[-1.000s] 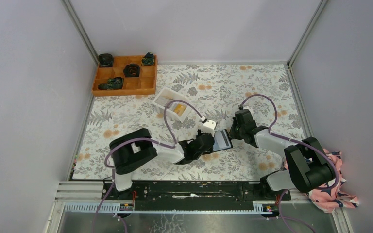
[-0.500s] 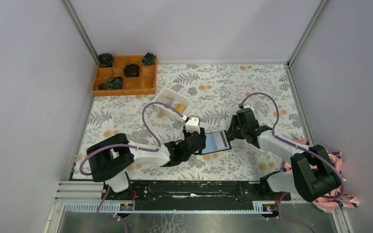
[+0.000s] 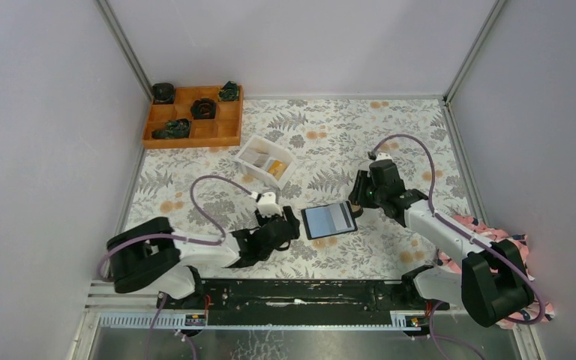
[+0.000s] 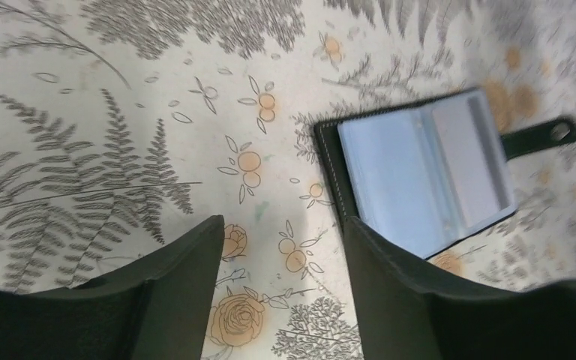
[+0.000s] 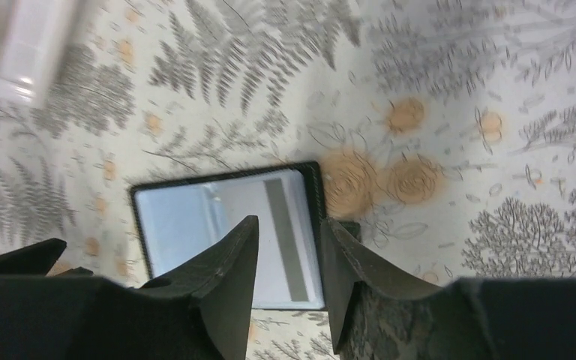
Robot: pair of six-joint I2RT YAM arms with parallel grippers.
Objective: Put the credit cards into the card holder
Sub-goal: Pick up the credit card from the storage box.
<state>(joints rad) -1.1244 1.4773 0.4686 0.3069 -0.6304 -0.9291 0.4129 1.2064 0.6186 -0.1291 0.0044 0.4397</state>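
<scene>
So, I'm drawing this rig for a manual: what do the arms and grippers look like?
The left arm and right arm alternate bulky black joint housings with white links. A purple cable loops loosely along each to a small white block at the wrist. The left gripper and right gripper each have two matte black, wedge-shaped fingers. No markings are legible.

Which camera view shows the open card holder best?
Left wrist: the card holder appears large, with its pale inner pockets and clasp tab clear, only one corner hidden. Top external shows it whole but small. Right wrist shows it partly hidden by the right gripper's fingers.
</scene>
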